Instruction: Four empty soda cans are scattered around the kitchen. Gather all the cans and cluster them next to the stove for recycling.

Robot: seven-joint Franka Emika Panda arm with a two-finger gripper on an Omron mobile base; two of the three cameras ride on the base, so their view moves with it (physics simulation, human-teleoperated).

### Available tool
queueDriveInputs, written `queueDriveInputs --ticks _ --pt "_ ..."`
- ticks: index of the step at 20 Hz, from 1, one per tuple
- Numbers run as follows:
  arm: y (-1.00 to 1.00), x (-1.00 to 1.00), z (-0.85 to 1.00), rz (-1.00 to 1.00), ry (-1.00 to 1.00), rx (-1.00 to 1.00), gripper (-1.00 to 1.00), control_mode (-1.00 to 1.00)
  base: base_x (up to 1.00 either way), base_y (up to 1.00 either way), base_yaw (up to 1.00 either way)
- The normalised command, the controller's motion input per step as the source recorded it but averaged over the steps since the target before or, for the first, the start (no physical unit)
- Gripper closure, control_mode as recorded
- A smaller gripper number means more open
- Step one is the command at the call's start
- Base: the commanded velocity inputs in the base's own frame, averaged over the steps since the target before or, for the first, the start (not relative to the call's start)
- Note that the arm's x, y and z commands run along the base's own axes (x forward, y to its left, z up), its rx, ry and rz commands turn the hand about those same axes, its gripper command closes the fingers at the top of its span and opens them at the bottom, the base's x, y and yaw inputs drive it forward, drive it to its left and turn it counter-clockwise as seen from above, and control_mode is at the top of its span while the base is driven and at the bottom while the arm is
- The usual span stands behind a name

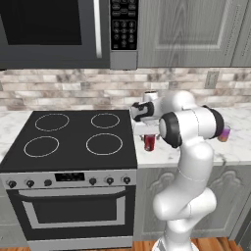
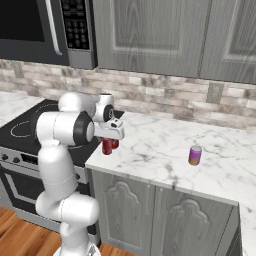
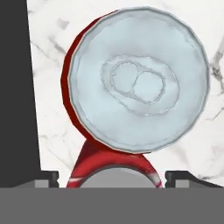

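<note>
While my hand (image 3: 112, 177) hangs spread above two red cans (image 1: 149, 142) on the counter (image 2: 165, 145) just beside the stove (image 1: 73, 135), a purple can (image 2: 195, 155) stands well apart.

Even, bright, diffuse light is rendered throughout, with no single source to be made out. Soft shadows are cast under the can (image 1: 149, 142) on the counter (image 1: 166, 152). The base views are slightly soft; no glare or edge distortion is seen. In the hand view the can top (image 3: 139, 81) is shown sharp.
</note>
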Motion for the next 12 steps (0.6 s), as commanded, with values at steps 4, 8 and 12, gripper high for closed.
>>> queueDriveInputs --ticks 4,8,12 --pt "-0.04 -0.16 0.13 -0.01 0.00 0.00 -1.00 -1.00 0.00 0.00 0.00" --pt "-0.02 -0.12 0.20 0.00 0.00 0.00 -1.00 -1.00 0.00 0.00 0.00" --pt "-0.01 -0.08 0.25 0.00 -0.01 0.00 -1.00 -1.00 0.00 0.00 0.00"
